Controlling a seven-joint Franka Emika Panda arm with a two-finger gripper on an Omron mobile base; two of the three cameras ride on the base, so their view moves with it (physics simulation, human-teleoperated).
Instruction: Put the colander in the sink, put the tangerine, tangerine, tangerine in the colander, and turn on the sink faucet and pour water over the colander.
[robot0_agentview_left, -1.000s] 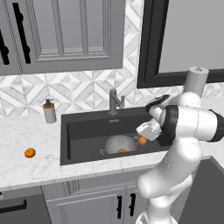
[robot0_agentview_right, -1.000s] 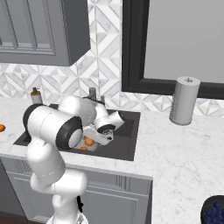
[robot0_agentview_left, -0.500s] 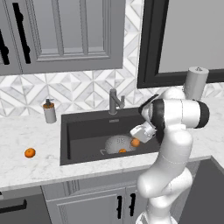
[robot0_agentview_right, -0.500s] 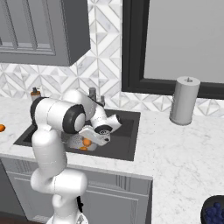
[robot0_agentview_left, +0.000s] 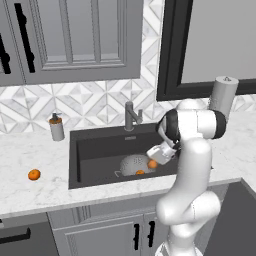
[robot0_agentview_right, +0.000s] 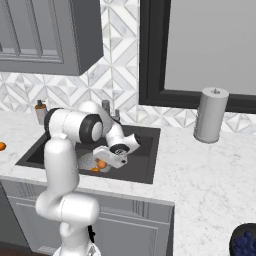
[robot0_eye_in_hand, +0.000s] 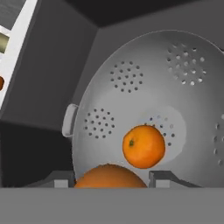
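The sink (robot0_agentview_left: 100, 145) is a big dark basin sunk into the marble desk (robot0_agentview_left: 30, 195), and nothing about it will budge. Inside it sits the colander (robot0_eye_in_hand: 144, 100), a stiff metal bowl that looks light enough to shift if knocked; its little loop handle (robot0_eye_in_hand: 68, 120) at the rim is the sensible place to take hold, since the smooth curved wall would likely slip between two narrow fingers.

The hand (robot0_agentview_left: 159, 154) hangs low over the basin, just above the colander's right side, and it is clamped on a tangerine (robot0_eye_in_hand: 108, 176), the fruit sitting between the two fingertips. A second tangerine (robot0_eye_in_hand: 143, 146) already lies on the colander floor. The third tangerine (robot0_agentview_left: 34, 174) waits out on the desk, well to the left of the sink.

I judge these fruits firm but slightly yielding, with a matte skin that grips well; being round, they want a pinch across the widest part and a low release, or they will roll and bounce.

The faucet (robot0_agentview_left: 131, 116) stands behind the basin with no water running; its side lever looks like a light push. Left of it is a soap bottle (robot0_agentview_left: 57, 127).

I can read no brand, label or writing anywhere.
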